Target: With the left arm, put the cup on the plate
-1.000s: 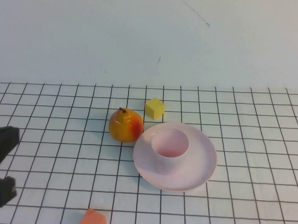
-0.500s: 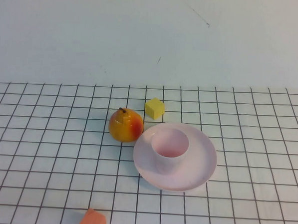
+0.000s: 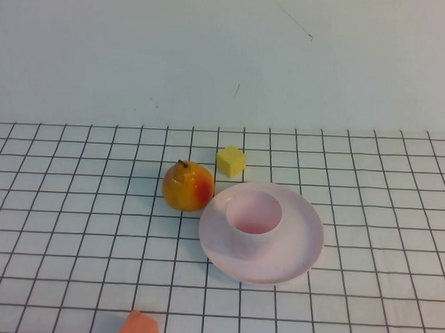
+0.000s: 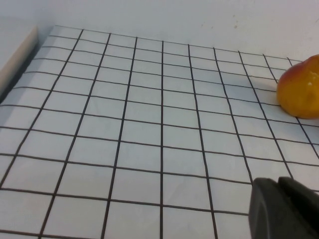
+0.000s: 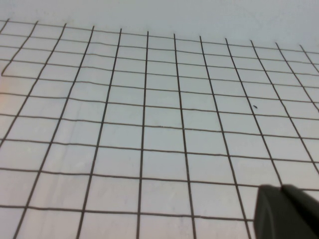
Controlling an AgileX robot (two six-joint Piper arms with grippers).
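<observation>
Cup [image 3: 254, 220] sat upright on plate [image 3: 293, 248]; pear-like fruit [image 3: 187, 186] just beside plate rim.
Left gripper [image 4: 284, 209] and right gripper [image 5: 286, 211] each over bare grid; both jaws shut, empty.

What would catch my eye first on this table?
Probably the pale pink cup sitting upright on the matching plate mid-table. Touching the plate's left rim is an orange-red pear-like fruit, with a yellow cube just behind. Neither arm appears in the high view; only a dark corner shows in each wrist view.
</observation>
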